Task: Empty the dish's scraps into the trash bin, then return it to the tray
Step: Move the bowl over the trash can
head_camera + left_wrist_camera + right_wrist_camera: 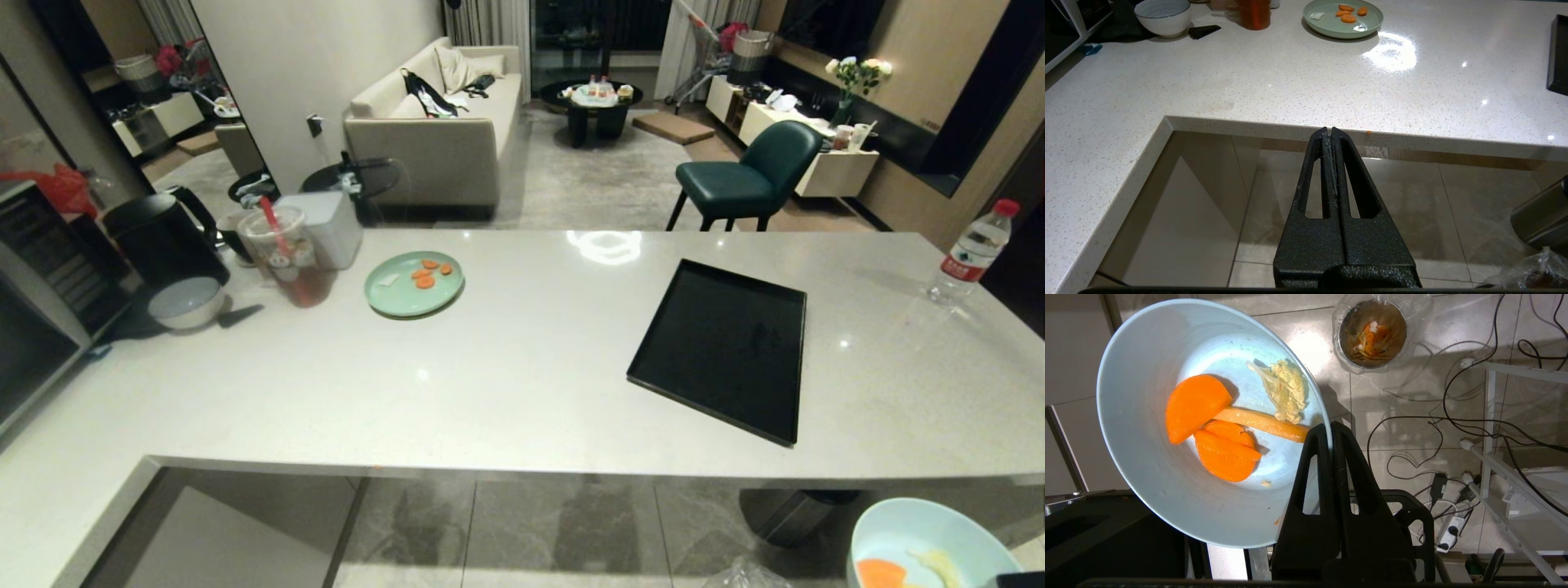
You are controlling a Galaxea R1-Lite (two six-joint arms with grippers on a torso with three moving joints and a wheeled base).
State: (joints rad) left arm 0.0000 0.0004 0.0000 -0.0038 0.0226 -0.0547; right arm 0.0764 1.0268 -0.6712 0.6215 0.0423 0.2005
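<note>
Right end effector [1331, 428] clamped on rim of small pale blue bowl [1147, 457] holding orange carrot scraps [1208, 416], above bag-lined metal bin [1374, 335]; left end effector [1329, 131] closed, idle; matte black rectangular tray [722, 347] on bench [490, 384].

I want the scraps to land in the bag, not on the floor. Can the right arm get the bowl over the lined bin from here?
Probably yes: the right gripper is shut on the bowl rim, scraps still inside, and only bare floor lies between it and the lined bin below.

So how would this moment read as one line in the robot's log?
right gripper: shut on dish rim | scraps: in dish | trash bin: on floor, below | tray: bare | left gripper: shut, idle
</note>
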